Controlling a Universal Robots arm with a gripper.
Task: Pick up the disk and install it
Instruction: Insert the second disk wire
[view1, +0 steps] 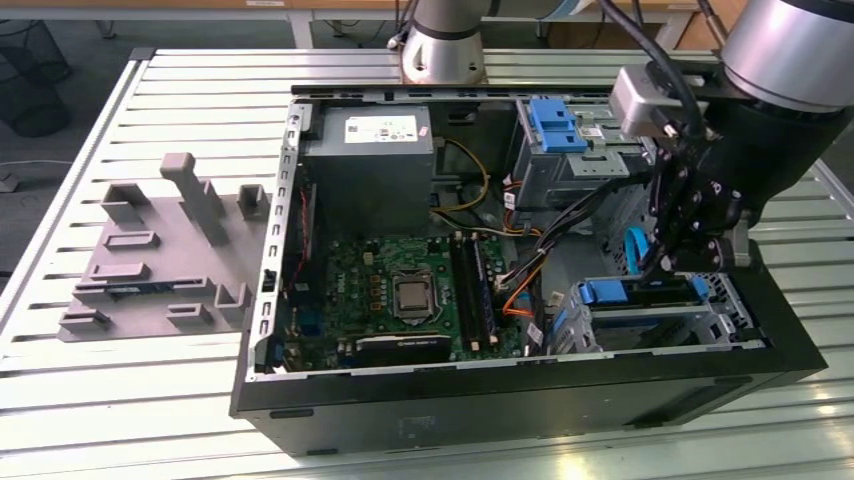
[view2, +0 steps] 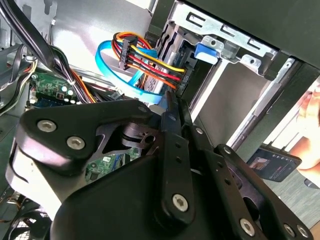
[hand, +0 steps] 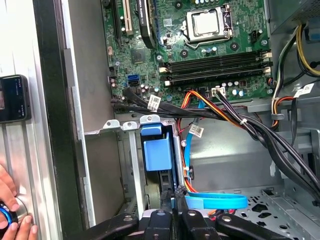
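The open black computer tower case (view1: 534, 400) lies on its side on the slatted white metal worktop (view1: 160, 400). The black robot gripper (hand: 175, 200) hangs over the silver metal drive cage (view1: 654, 320) in the case's front corner, beside the green motherboard (view1: 387, 290). Its jaws are pressed together, holding nothing.

The disk (hand: 159, 155), a flat drive in a blue plastic carrier frame, already sits in that cage. It stands on edge, its long axis running down into the cage, with the blue carrier handle facing out toward the case's open side, directly beneath the gripper tips. A light-blue flat data cable (view2: 112, 67) and a bundle of red, yellow and orange power wires (view2: 150, 62) reach the cage beside it.

A person's hand (hand: 10, 210) rests on the worktop outside the case wall, near a dark phone (hand: 12, 98).
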